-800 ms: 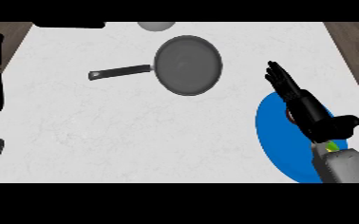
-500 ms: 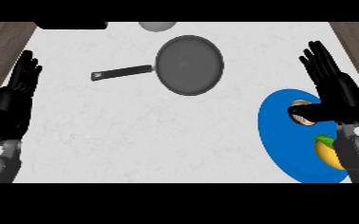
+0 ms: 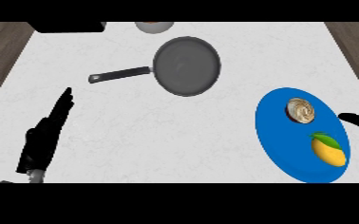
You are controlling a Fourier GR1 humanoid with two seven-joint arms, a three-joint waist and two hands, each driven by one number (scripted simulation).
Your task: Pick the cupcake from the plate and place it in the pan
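A cupcake (image 3: 303, 109) with a pale swirled top sits on the upper part of a blue plate (image 3: 280, 137) at the right. An empty dark pan (image 3: 186, 66) lies upper centre, its black handle (image 3: 119, 74) pointing left. My left hand (image 3: 48, 139) shows at the lower left with straight fingers pointing up, holding nothing, a short way from the end of the pan's handle. Only a black tip of my right hand (image 3: 349, 118) shows at the right edge, just right of the cupcake and apart from it.
A yellow mango (image 3: 329, 151) with a green leaf lies on the plate below the cupcake. A grey round object (image 3: 154, 26) and a dark block (image 3: 67, 26) sit at the counter's far edge. Wood floor shows past both upper corners.
The right hand has drawn back off the plate to the right edge, uncovering the cupcake and mango. The left hand has shifted rightward and lower.
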